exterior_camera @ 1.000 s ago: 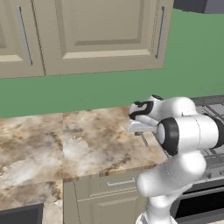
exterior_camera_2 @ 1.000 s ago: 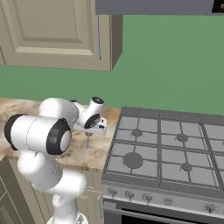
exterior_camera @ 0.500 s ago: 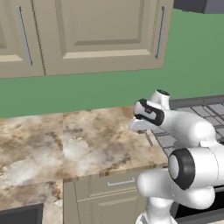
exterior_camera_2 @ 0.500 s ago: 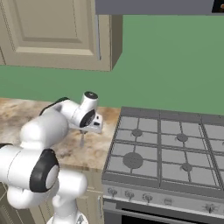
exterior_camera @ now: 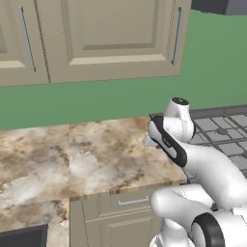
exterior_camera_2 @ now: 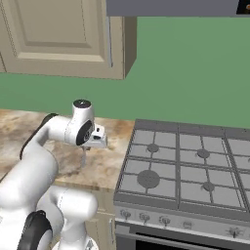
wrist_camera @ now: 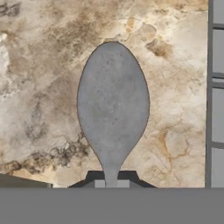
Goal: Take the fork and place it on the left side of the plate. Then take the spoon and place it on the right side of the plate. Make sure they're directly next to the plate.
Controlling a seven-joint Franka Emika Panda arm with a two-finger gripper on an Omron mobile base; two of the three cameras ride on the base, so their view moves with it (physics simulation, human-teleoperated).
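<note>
the gripper hangs over the marble counter, just beside the left edge of the stove, and its fingers are closed on the handle of the spoon. from the right side the spoon shows as a thin grey sliver held level under the hand, its handle end towards the camera, above the counter and not touching it. looking along the hand, the spoon has its oval grey bowl facing out, its narrow neck running down between the fingers, with the mottled brown-and-cream counter behind it and the stove's grey edge running alongside.

from the left side the gripper sits over the counter's end nearest the stove, with the white arm bending up from below and hiding most of the hand; the spoon itself can't be made out from there. beige wall cabinets hang above the counter against the green wall, well up and away from the stove.
</note>
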